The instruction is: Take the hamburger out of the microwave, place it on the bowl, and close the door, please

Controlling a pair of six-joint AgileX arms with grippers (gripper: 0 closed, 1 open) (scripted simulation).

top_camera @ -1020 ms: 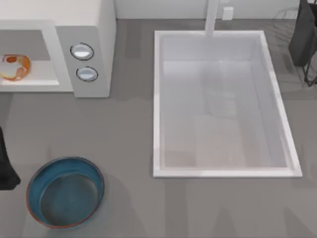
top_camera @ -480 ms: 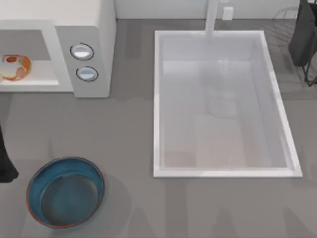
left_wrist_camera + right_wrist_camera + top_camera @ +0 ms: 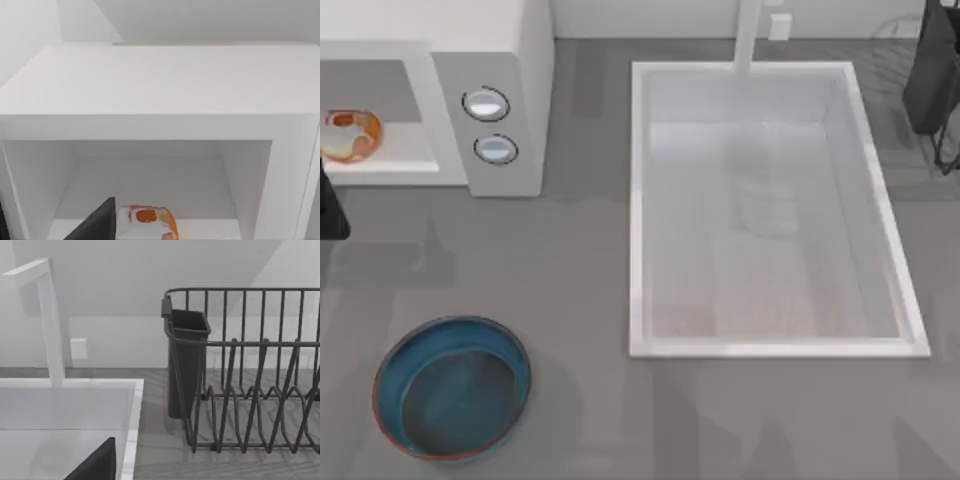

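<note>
At the top view's left edge the left hand [image 3: 328,205] was seen as a dark shape just outside the microwave [image 3: 510,60] mouth; whether it was wide or narrow could not be told. The hamburger [image 3: 350,135] lay close by at about 1 o'clock from it, on the cavity floor. The bowl [image 3: 452,386] was set well apart at 5 o'clock on the worktop [image 3: 570,280]. The right hand was parked far off, by a dish rack [image 3: 260,390].
</note>
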